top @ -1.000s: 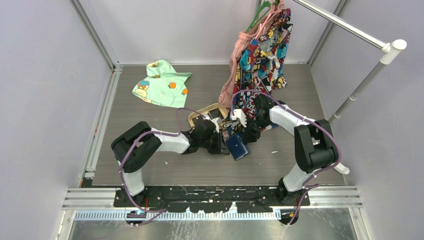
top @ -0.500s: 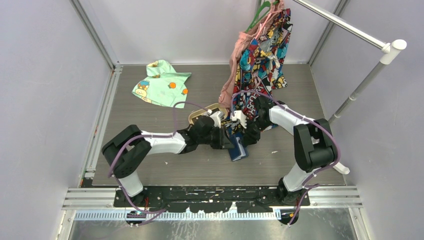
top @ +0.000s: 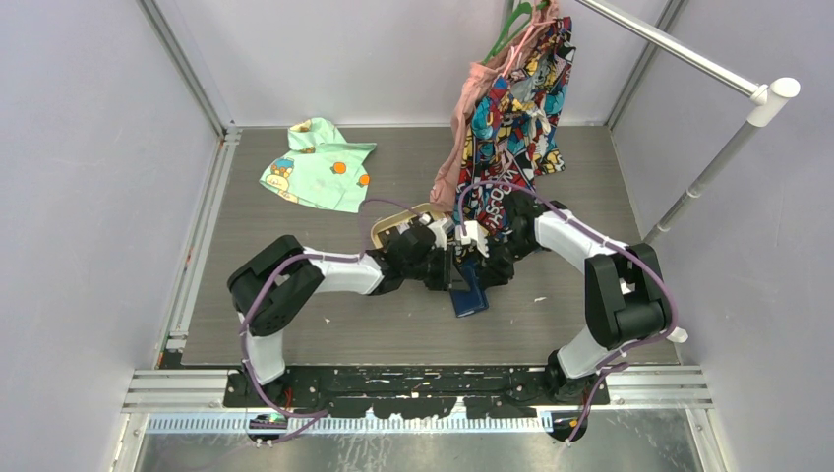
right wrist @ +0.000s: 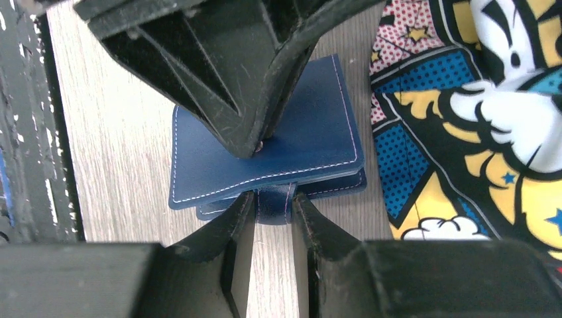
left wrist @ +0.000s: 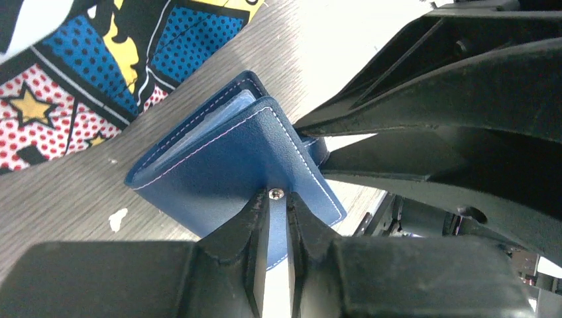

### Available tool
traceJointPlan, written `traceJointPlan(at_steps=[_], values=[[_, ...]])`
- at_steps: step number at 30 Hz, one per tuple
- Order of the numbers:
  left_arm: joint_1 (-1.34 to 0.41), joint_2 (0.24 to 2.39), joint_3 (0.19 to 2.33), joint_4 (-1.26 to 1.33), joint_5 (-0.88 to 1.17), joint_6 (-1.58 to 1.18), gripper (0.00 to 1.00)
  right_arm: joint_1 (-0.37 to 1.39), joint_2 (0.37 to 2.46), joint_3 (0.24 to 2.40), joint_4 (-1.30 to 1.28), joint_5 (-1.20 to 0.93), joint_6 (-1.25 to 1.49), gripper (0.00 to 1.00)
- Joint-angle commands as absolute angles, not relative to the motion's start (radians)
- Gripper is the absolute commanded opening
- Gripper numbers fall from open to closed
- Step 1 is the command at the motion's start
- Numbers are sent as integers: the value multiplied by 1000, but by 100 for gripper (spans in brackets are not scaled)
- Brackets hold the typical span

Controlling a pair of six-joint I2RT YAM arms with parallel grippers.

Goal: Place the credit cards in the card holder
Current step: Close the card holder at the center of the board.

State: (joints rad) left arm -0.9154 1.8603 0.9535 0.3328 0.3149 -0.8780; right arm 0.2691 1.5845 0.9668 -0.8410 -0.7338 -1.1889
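The navy card holder (top: pixel 469 295) lies folded on the table between both arms, beside the comic-print cloth. In the left wrist view its top cover (left wrist: pixel 232 159) sits slightly ajar, with a pale inner pocket showing at the edge. My left gripper (left wrist: pixel 276 199) is nearly shut with nothing between its fingers. Its tips rest on the cover at the snap stud (left wrist: pixel 276 193). My right gripper (right wrist: pixel 273 205) is shut on the holder's snap tab (right wrist: pixel 276 204), gripping it from both sides at the near edge. The credit cards are hidden.
A tan tray (top: pixel 388 228) sits just behind the left gripper, mostly covered by it. The comic-print garment (top: pixel 511 108) hangs from a hanger and drapes onto the table by the holder. A green garment (top: pixel 317 165) lies at the back left. A metal rail (top: pixel 688 59) crosses the right.
My left gripper has moved right, onto the card holder's cover. The holder looks narrower and more folded than a second ago. The right gripper has stayed on the tab.
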Motion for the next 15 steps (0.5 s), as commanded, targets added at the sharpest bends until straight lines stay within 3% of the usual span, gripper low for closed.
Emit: traceJointPlan(at_steps=[1,9,15], values=[[-919,1905,1033,293,308,-860,17,271,1562,992,-785,-779,-1002,30],[-917,1918,986,378,301,-907,17,262,1544,968,-592,-638,-471,28],[-917,1923,983,363,287,-917,17,254,1529,934,-554,-526,-301,29]])
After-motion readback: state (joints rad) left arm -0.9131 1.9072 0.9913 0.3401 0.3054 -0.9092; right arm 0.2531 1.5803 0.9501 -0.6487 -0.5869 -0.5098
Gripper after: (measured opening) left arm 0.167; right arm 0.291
